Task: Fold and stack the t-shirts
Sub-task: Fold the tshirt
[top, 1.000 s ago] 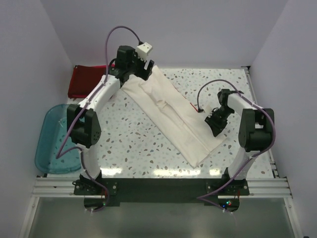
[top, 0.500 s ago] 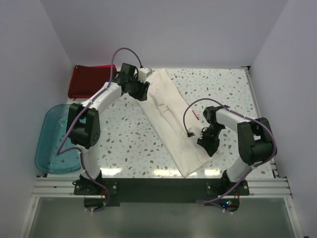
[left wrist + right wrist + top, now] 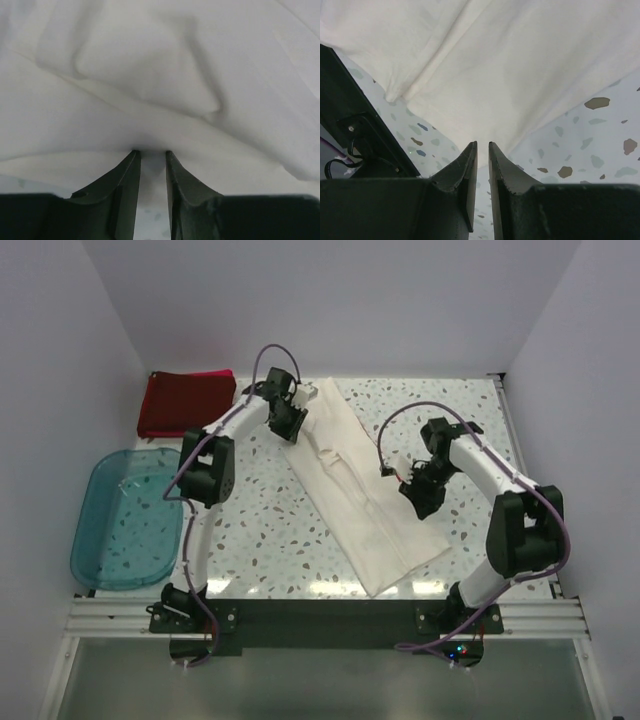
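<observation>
Two grippers are over the same garment, so we start with their jaws. On the left gripper [image 3: 150, 156] they stand only a narrow slit apart, and the cream-white t-shirt [image 3: 350, 490] lies not yet pinched beneath the tips at the shirt's far end. On the right gripper [image 3: 481, 146] the jaws are drawn almost together, empty above the shirt's edge on its right side, about halfway along. The shirt lies folded into a long band running slantwise across the table [image 3: 260, 510], from the far middle down toward the near edge. We see a sliver of red [image 3: 398, 474] at the cloth's edge beside the right gripper, but it is too small for us to read any lettering. A dark red t-shirt [image 3: 180, 405] lies folded in the far left corner, with a pink t-shirt [image 3: 215, 373] peeking out behind it. A translucent teal tub [image 3: 100, 540] sits at the left edge. The table is white with grey and brown flecks, enclosed by plain pale walls [image 3: 330, 300], with a metal rail [image 3: 320, 615] along the near side.
</observation>
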### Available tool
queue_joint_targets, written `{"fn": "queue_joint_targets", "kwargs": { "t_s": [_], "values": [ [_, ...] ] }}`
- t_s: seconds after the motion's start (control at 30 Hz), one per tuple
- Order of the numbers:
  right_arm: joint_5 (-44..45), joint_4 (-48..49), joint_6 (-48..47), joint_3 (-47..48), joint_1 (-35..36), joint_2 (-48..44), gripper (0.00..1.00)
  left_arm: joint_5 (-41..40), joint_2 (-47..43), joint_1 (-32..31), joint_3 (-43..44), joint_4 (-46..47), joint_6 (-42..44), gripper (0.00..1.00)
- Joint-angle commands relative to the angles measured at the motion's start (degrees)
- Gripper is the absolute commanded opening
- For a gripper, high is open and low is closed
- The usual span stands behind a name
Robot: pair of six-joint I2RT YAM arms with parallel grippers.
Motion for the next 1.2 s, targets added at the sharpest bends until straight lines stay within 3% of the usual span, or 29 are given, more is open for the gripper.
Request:
{"fn": "queue_joint_targets", "kwargs": {
  "t_s": [0.0,0.2,0.3,0.33,0.4,0.53,0.63,0.8,1.0,1.17],
  "values": [
    [1.75,-0.84,0.04,1.61,-0.09,-0.57,0.19,-4.26,8.55,-0.09,10.33,-5.02,5.54,0.31],
    [0.88,-0.14,0.3,3.8,0.61,3.29,0.18,-8.49,19.46,0.09,26.09,-3.2,14.68,0.32],
    [-0.44,1.26,1.53,4.16,2.45,6.54,0.18,-5.44,16.14,0.26,21.19,6.45,17.85,0.33],
    [-0.53,2.66,1.97,3.98,3.07,7.42,0.18,-4.99,12.47,0.44,18.82,13.62,17.68,0.34],
    [-1.06,4.07,3.38,3.46,5.7,9.7,0.16,-1.06,9.2,1.05,14.32,21.47,15.49,0.41],
    [-0.45,8.11,4.44,1.79,9.31,12.52,0.13,6.08,3.13,3.86,13.17,25.81,9.96,0.53],
    [0.52,9.18,4.26,0.64,10.37,14.71,0.11,10.04,-1.7,4.74,12.91,22.94,7.31,0.56],
    [-1.23,9.35,5.57,-2.42,14.66,16.48,0.1,11.88,-9.0,4.74,4.48,17.83,5.82,0.56],
    [-7.73,11.73,11.11,-4.02,21.43,16.04,0.11,17.42,-13.93,4.74,-4.05,3.61,5.73,0.51],
    [-14.58,13.05,15.15,-3.41,27.32,16.48,0.13,20.16,-18.32,4.31,-13.36,1.56,5.81,0.5]
  ]
}}
